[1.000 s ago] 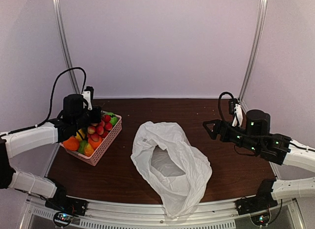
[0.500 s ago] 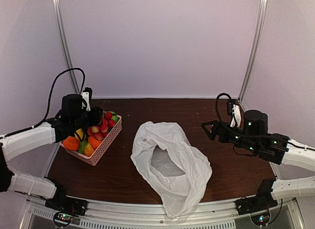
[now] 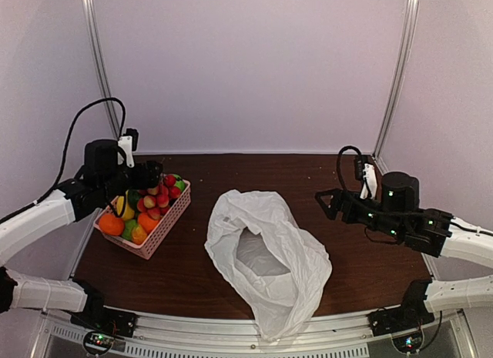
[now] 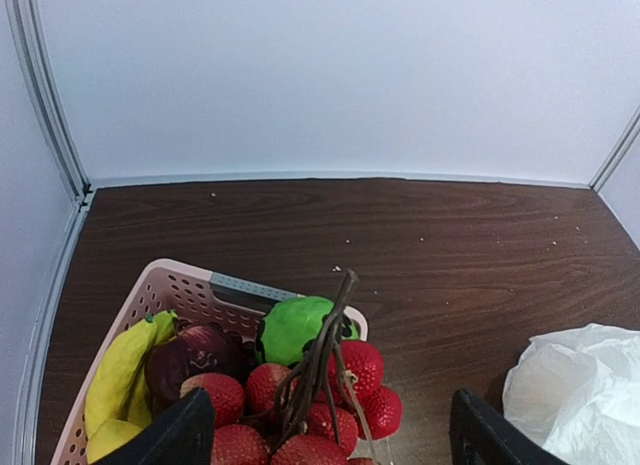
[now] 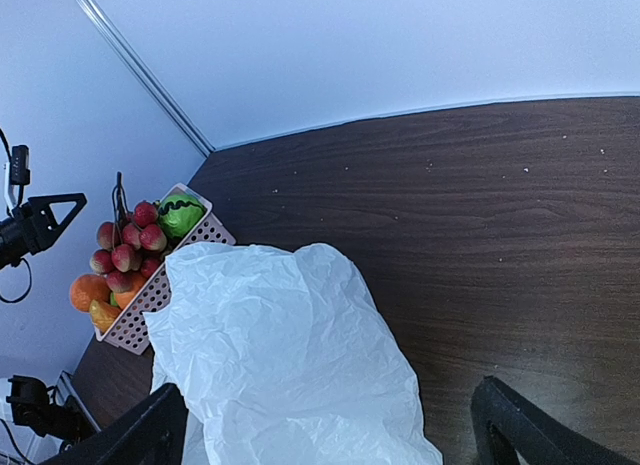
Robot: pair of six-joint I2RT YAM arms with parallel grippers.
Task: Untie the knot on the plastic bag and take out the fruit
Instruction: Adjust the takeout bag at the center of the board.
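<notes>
The white plastic bag (image 3: pixel 266 258) (image 5: pixel 270 365) (image 4: pixel 580 385) lies crumpled in the middle of the table, its mouth gaping toward the near edge. The knot is out of view. Fruit fills the pink basket (image 3: pixel 166 229) (image 4: pixel 190 280) at the left: a red bunch on a brown stem (image 4: pixel 330 385) (image 3: pixel 158 200), a green fruit (image 4: pixel 295 325), a banana (image 4: pixel 120 370) and an orange (image 3: pixel 112 223). My left gripper (image 3: pixel 152 173) (image 4: pixel 330 435) hovers open above the basket, holding nothing. To the right of the bag, my right gripper (image 3: pixel 327 200) (image 5: pixel 340 435) is open and off the table.
The brown table (image 3: pixel 254 169) is closed in by white walls at the back and sides, with metal corner posts (image 3: pixel 104 81). The basket stands close to the left wall. A metal rail (image 3: pixel 231 331) runs along the near edge between the arm bases.
My left gripper has opened and risen up and to the left, away from the basket, leaving the red bunch lying in it. The right arm has barely moved.
</notes>
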